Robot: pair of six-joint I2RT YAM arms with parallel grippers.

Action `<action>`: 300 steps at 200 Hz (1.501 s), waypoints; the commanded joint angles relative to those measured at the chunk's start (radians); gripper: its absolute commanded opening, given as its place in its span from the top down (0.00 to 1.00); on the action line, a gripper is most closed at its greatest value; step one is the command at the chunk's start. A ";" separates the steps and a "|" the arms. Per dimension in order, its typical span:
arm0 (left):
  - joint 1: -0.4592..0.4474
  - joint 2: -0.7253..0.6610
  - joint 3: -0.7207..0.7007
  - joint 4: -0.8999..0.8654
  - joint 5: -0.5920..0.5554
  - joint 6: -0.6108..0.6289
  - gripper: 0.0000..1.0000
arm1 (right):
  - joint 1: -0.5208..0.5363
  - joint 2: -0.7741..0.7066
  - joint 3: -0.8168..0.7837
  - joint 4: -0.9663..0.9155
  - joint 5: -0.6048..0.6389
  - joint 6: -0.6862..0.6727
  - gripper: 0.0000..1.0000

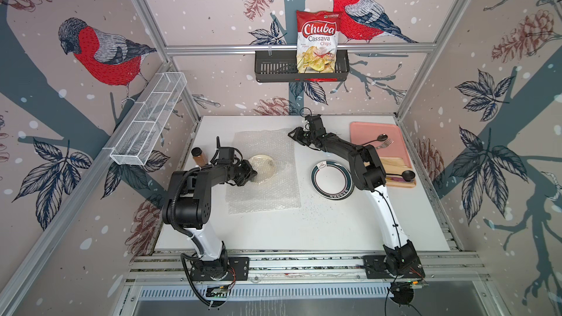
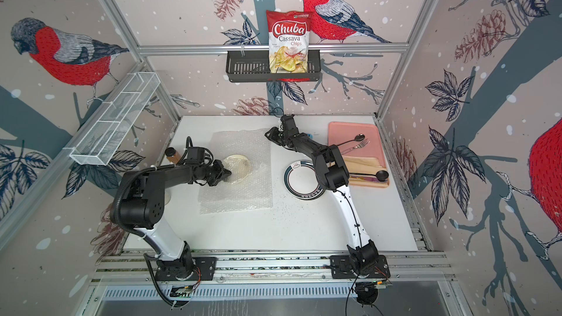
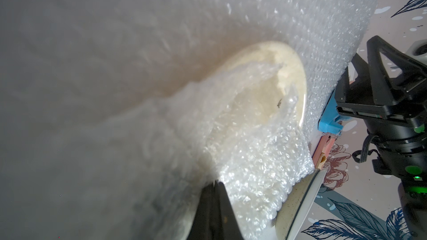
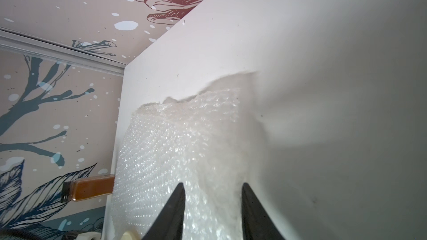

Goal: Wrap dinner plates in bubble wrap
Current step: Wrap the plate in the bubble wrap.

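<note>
Bubble wrap (image 1: 267,196) flap folded over cream plate (image 1: 261,159), my left gripper (image 1: 254,174) pinching that flap at plate's rim, my right gripper (image 4: 212,184) spread, at wrap's far corner.

bubble wrap (image 1: 264,199) veils part of the cream plate (image 1: 258,159).

Clear bubble wrap (image 1: 267,200), cream plate (image 1: 261,158), teal-rimmed white plate (image 1: 331,177), pink tray (image 1: 366,131).

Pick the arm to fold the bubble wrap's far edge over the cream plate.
Right, probably: right gripper sits open at the bubble wrap's far corner; left gripper is shut at the cream plate.
</note>
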 commanded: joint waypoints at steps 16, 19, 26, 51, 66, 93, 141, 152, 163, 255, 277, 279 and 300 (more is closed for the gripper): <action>0.001 0.006 -0.005 -0.076 -0.048 -0.004 1.00 | 0.001 -0.006 0.013 0.036 -0.046 0.016 0.67; 0.001 0.005 -0.005 -0.075 -0.048 -0.004 1.00 | 0.002 -0.009 0.010 0.036 -0.045 0.013 0.68; 0.000 0.007 -0.005 -0.074 -0.045 -0.005 1.00 | 0.005 -0.018 0.001 0.036 -0.041 0.007 0.70; 0.001 0.006 -0.004 -0.073 -0.045 -0.003 1.00 | 0.011 -0.044 -0.018 0.042 -0.034 -0.012 0.81; 0.001 0.006 -0.006 -0.073 -0.045 -0.001 1.00 | 0.018 -0.053 -0.019 0.044 -0.036 -0.022 0.86; 0.001 0.006 -0.011 -0.069 -0.044 -0.001 1.00 | 0.039 -0.105 -0.057 0.055 -0.028 -0.069 0.89; 0.001 0.016 -0.008 -0.053 -0.031 -0.004 1.00 | 0.102 -0.202 -0.155 0.077 -0.120 -0.128 0.93; 0.001 0.017 -0.007 -0.051 -0.029 -0.003 1.00 | 0.126 -0.223 -0.184 0.079 -0.137 -0.132 0.93; 0.001 0.020 -0.006 -0.050 -0.024 -0.004 1.00 | 0.153 -0.241 -0.212 0.071 -0.136 -0.133 0.93; 0.001 0.004 -0.025 -0.018 -0.009 -0.012 1.00 | 0.344 -0.226 -0.312 0.050 -0.099 -0.123 0.93; 0.001 -0.001 -0.033 -0.005 -0.004 -0.018 1.00 | 0.359 -0.201 -0.296 0.026 -0.080 -0.121 0.93; 0.001 -0.001 -0.034 -0.004 -0.004 -0.018 1.00 | 0.359 -0.198 -0.293 0.023 -0.079 -0.119 0.93; 0.002 -0.010 -0.039 -0.002 -0.002 -0.020 1.00 | 0.369 -0.175 -0.286 0.008 -0.078 -0.103 0.93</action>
